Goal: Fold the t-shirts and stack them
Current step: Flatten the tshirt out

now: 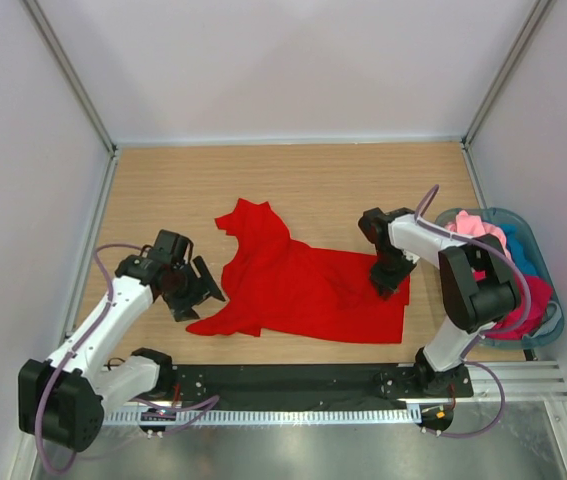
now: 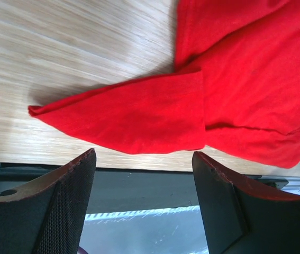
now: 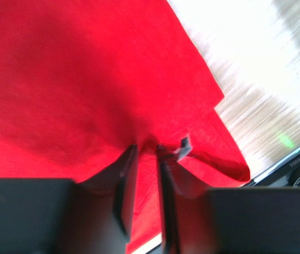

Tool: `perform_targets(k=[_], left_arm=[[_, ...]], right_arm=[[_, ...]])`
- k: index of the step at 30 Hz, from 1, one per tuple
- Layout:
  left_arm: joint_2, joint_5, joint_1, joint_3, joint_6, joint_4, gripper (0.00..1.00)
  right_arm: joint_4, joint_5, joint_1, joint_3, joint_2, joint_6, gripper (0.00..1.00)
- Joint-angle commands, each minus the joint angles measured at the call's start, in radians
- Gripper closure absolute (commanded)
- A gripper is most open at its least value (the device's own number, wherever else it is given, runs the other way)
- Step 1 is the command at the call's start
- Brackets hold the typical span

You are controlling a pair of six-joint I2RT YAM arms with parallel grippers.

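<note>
The right gripper [image 3: 145,151] is closing on a raised fold of the red t-shirt [image 1: 293,285], its jaws nearly together with cloth between them, close to the shirt's right hem in the near right part of the table [image 1: 163,190]. The left gripper [image 2: 144,164] is hanging wide and holding nothing, just beside the sleeve [image 2: 139,116] that is pointing toward the near left corner. The shirt is lying crumpled and skewed across the near half of the table, with one end reaching toward the middle. The step in hand looks to be spreading it flat before any fold. Doing that well likely means the left gripper taking the sleeve or the hem beside it, so both arms are pulling opposite ends taut and lifting just enough for wrinkles to drop out. Open wood is showing along the far edge and both far corners, giving room to draw the cloth away from the near edge, where the hem is lying close to the black rail [image 1: 293,378]. At the right edge the basket [image 1: 555,300] holding the other t-shirts [image 1: 478,228] is sitting near the working right gripper, so swings that way are calling for care.
</note>
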Motion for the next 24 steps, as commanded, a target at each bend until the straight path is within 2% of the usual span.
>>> perform_targets(k=[1,3,4,5,12,15,16,17,19,21,24], left_arm=[[0.005,-0.022,0.042,-0.009,0.013,-0.017,0.25],[0.023,-0.025,0.056,-0.017,0.016,-0.037,0.25],[0.028,-0.023,0.058,-0.015,0.014,-0.038,0.25],[0.029,-0.025,0.059,-0.014,0.016,-0.045,0.25],[0.074,-0.094,0.078,-0.007,-0.007,-0.111,0.21],[0.092,-0.098,0.078,-0.027,-0.039,-0.101,0.21],[0.095,-0.100,0.078,-0.032,-0.049,-0.092,0.21],[0.098,-0.100,0.079,-0.032,-0.059,-0.062,0.21],[0.114,-0.098,0.079,-0.029,-0.061,-0.034,0.21],[0.155,-0.085,0.079,-0.017,-0.059,-0.023,0.23],[0.192,-0.060,0.079,-0.040,-0.047,0.000,0.27]], right_arm=[[-0.009,0.067,0.003,0.045,0.005,0.002,0.76],[-0.009,0.067,0.004,0.044,0.011,0.002,0.84],[-0.008,0.065,0.004,0.044,0.013,0.003,0.96],[-0.008,0.065,0.004,0.044,0.008,-0.003,0.99],[-0.075,0.113,0.003,0.105,-0.050,-0.026,0.99],[-0.072,0.033,0.006,0.088,-0.058,-0.020,0.99],[-0.066,0.010,0.006,0.081,-0.058,-0.015,0.96],[-0.058,-0.005,0.007,0.058,-0.058,-0.012,0.83],[-0.023,-0.044,0.009,0.036,-0.055,0.000,0.71],[-0.014,-0.059,0.012,0.018,-0.043,0.005,0.66],[-0.011,-0.056,0.014,0.002,-0.026,0.011,0.65]])
